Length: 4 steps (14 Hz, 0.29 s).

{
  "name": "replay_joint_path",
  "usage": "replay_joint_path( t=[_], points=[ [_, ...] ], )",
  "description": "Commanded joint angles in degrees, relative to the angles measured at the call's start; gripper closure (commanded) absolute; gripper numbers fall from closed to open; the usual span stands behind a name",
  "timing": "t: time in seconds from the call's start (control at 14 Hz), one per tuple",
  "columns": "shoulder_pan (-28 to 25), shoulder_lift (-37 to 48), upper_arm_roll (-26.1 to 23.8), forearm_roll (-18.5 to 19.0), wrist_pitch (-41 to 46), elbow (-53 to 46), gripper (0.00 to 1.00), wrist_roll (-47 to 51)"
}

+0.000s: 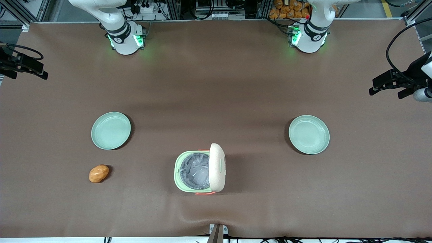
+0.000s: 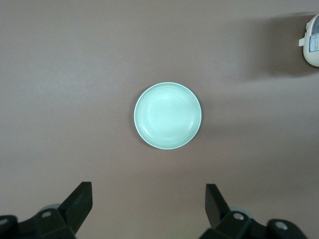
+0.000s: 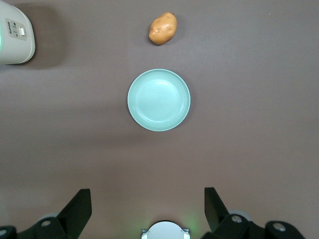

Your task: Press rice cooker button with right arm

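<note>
surface: brown table cover — smooth at near edge | rear: metal framing, cables | light: even

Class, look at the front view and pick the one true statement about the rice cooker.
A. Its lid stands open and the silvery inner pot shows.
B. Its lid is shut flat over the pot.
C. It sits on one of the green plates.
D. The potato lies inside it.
A: the rice cooker has its lid raised, baring the inner pot; the gripper hangs open above a plate, away from the cooker.
</note>
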<state>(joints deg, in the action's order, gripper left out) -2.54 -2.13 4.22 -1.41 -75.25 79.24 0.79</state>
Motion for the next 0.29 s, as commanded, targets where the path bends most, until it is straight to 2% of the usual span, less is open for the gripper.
replay_joint_path(
  t=[0.0, 0.21],
  points=[
    [-0.1, 1.3, -0.4, 1.3, -0.2, 0.9, 0.0, 0.0],
    [-0.1, 1.3, -0.4, 1.2, 0.1, 1.0, 0.0, 0.1]
  ],
)
